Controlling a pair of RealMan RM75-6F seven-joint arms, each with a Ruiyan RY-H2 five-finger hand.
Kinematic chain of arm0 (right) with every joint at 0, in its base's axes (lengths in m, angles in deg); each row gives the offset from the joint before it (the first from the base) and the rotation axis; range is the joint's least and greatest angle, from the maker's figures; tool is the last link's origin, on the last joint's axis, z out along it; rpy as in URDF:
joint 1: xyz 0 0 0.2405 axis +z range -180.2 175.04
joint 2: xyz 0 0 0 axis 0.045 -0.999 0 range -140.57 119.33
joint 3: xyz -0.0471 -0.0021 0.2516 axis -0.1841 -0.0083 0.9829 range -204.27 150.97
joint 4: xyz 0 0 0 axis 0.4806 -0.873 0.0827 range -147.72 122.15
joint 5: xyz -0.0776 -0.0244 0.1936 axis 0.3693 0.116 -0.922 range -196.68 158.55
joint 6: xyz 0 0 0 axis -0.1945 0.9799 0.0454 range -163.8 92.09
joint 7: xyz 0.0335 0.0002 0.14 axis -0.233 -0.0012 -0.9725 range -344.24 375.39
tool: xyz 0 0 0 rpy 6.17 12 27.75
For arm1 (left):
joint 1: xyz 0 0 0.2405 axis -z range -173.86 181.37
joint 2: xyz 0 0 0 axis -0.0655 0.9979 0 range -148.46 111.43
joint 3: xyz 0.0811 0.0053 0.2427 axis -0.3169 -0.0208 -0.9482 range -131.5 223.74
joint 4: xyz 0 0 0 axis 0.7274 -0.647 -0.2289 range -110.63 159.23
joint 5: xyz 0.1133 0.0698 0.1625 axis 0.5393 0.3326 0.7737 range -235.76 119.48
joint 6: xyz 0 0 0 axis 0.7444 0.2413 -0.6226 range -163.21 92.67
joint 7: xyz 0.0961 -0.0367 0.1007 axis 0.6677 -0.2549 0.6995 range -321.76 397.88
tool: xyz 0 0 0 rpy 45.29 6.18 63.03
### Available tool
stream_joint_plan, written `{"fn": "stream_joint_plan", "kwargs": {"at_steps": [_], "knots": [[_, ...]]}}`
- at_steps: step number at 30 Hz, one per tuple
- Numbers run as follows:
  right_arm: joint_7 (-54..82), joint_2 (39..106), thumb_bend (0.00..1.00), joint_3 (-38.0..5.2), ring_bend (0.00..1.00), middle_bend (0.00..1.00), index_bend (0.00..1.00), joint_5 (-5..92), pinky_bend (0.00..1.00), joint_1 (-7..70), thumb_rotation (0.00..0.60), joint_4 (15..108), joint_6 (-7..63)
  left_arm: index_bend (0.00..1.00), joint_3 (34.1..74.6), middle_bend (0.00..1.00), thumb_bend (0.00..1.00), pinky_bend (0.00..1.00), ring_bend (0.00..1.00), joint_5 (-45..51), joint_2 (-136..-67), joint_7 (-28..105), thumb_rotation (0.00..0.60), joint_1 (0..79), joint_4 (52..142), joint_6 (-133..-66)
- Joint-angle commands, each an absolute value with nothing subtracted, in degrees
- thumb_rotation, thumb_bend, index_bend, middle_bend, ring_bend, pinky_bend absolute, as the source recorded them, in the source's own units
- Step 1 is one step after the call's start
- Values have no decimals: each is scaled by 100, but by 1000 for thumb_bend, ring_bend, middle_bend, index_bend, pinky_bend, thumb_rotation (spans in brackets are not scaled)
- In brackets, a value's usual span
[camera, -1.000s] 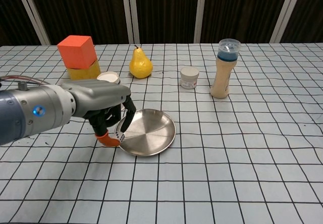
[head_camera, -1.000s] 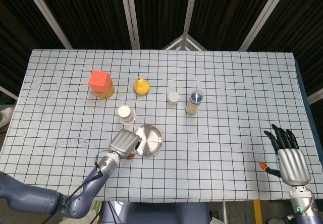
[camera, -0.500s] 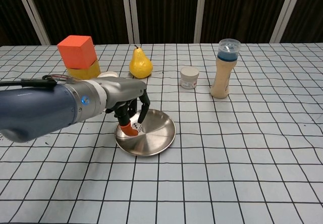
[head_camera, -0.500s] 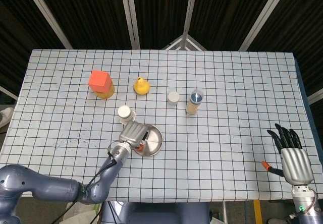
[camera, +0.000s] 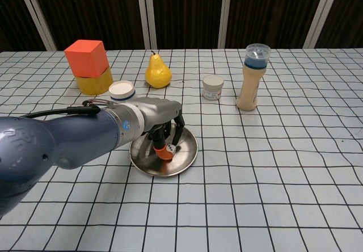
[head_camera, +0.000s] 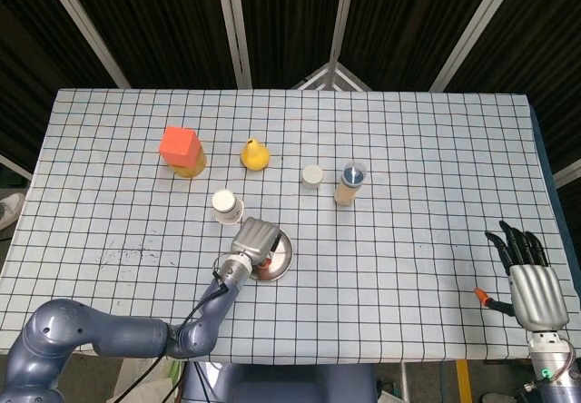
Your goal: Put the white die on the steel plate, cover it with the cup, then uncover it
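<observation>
Checked cloth on the table (head_camera: 427, 149), dark slatted wall behind. My left hand (camera: 161, 128) is over the plate (camera: 186, 151), fingers curled down around the die (camera: 169, 147), which I'm pinching against the orange thumb tip. Die sits low over the plate's middle; can't tell if it's touching steel yet or just above. Holding it central so the cup has rim clearance all round when it comes down.

Cup (camera: 122, 89) stands upside down just behind the plate on my left side, near enough for the same hand to take next. Judgement: first step almost done, release is what's left; risk is the die rolling or sticking to the thumb pad on opening.

Right hand (head_camera: 529, 280) is parked well off at the table's near edge, fingers spread, holding nothing, out of the way. Pear (camera: 157, 70), bottle (camera: 252, 76) and small jar (camera: 213, 87) are well clear at the back.
</observation>
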State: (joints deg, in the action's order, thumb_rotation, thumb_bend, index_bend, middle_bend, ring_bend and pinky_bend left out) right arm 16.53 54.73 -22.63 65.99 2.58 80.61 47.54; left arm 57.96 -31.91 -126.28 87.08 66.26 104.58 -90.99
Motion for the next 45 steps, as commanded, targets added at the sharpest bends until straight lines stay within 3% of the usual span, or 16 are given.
{"fn": "stream_joint_plan", "kwargs": {"at_steps": [1, 15, 20, 25, 30, 37, 38, 40, 45], "knots": [[1631, 5459, 171, -2261, 54, 33, 162, 6598, 0, 255, 600, 8061, 4760, 443, 5807, 838, 312, 756, 721, -3178, -12606, 8729, 600, 6642, 10523, -9163], [1650, 5460, 172, -2287, 56, 33, 162, 6659, 0, 266, 600, 8115, 4757, 312, 5823, 831, 309, 755, 715, -3344, -12063, 9135, 600, 6649, 11498, -9753], [1668, 5471, 171, -2286, 57, 33, 162, 6659, 0, 268, 600, 8119, 4762, 316, 5882, 831, 305, 755, 715, -3273, -11754, 9036, 600, 6547, 11956, -9938], [1659, 5470, 172, -2279, 56, 33, 162, 6636, 0, 263, 600, 8121, 4764, 312, 5926, 830, 209, 755, 714, -3017, -11029, 8850, 600, 6293, 12809, -10222], [1719, 5478, 171, -2303, 57, 33, 162, 6677, 0, 256, 600, 8176, 4783, 283, 5980, 829, 188, 755, 715, -2719, -10361, 8462, 600, 6022, 13362, -10287], [1772, 5489, 171, -2303, 57, 33, 162, 6662, 0, 249, 600, 8201, 4790, 285, 6012, 829, 189, 755, 714, -2491, -9770, 8235, 600, 5844, 13596, -10304], [1721, 5154, 171, -2347, 57, 33, 162, 6828, 0, 55, 600, 8347, 5126, 286, 5994, 828, 189, 755, 714, -2527, -9659, 8277, 600, 5839, 13617, -10310], [1777, 5494, 171, -2304, 56, 33, 162, 6681, 0, 216, 600, 8040, 4827, 287, 5963, 828, 189, 755, 714, -2608, -9540, 8383, 600, 5851, 13589, -10346], [1671, 5534, 172, -2314, 57, 33, 162, 6749, 0, 211, 600, 7989, 4874, 288, 5948, 828, 188, 755, 714, -2864, -9450, 8629, 600, 5930, 13277, -10477]]}}
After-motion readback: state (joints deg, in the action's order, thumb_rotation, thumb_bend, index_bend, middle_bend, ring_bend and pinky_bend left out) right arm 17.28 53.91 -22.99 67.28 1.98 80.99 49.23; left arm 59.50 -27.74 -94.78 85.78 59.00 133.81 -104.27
